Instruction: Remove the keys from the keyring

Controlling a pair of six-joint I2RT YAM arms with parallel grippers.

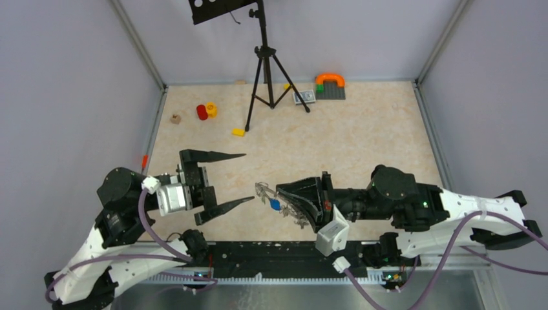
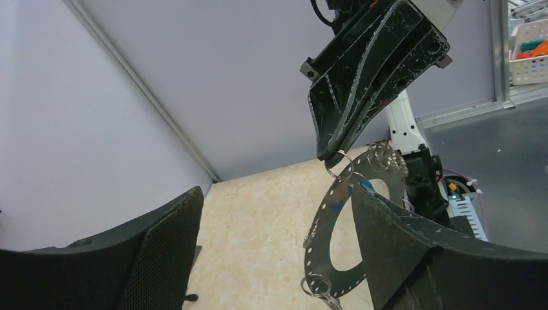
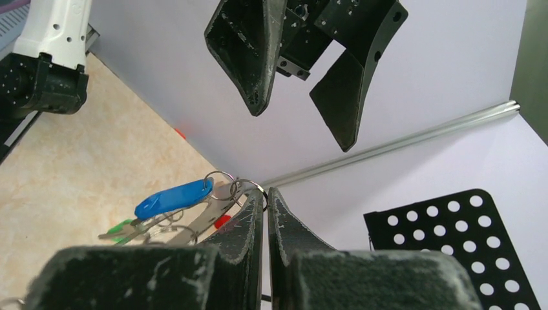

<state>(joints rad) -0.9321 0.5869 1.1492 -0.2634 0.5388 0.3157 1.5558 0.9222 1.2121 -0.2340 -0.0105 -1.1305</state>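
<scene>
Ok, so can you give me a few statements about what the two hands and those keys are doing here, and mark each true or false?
1. The right hand is shut, pinching the keyring at its edge. True.
2. The left hand is closed around a key. False: its fingers are spread wide and hold nothing.
3. A blue-tagged key hangs on the keyring. True.
4. The keyring lies flat on the table. False: it hangs in the air from the right hand.
</scene>
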